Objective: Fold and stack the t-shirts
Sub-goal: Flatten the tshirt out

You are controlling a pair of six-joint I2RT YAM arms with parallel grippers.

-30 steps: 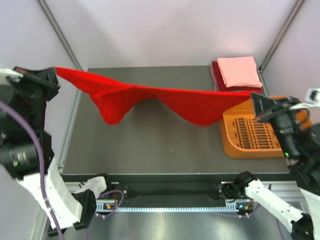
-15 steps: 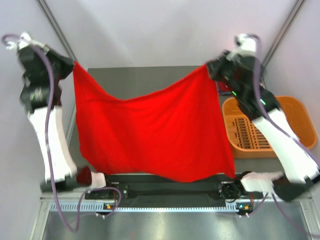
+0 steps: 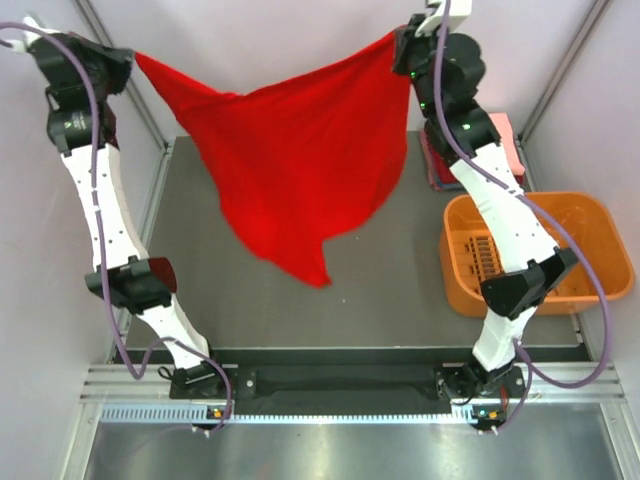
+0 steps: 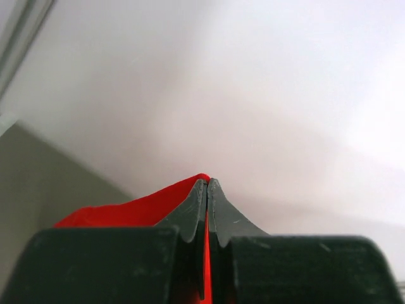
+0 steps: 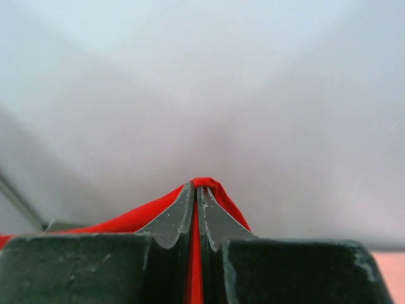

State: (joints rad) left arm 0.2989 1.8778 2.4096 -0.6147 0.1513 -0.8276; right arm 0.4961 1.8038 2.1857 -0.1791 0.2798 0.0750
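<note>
A bright red t-shirt point(image 3: 300, 160) hangs in the air above the back of the table, stretched between both raised arms. Its lower edge trails to a point over the table's middle. My left gripper point(image 3: 122, 62) is shut on the shirt's upper left corner. My right gripper point(image 3: 398, 45) is shut on the upper right corner. In the left wrist view the gripper point(image 4: 207, 180) pinches red cloth point(image 4: 126, 212), which shows in the seam between the fingers. The right wrist view shows that gripper point(image 5: 195, 185) likewise clamped on red cloth point(image 5: 126, 221). A folded salmon-pink t-shirt point(image 3: 511, 145) lies on a dark red one point(image 3: 436, 165), mostly hidden behind the right arm.
An orange plastic basket point(image 3: 590, 215) stands at the table's right edge. The dark table point(image 3: 400, 290) lies below the shirt. Pale walls and slanted frame posts point(image 3: 560, 60) close in at the back and sides. Both arms stand tall at the table's left and right.
Both arms swung back toward the rear. The red t-shirt went from a sagging band to a sheet hanging near the front, then lifted toward the rear.
</note>
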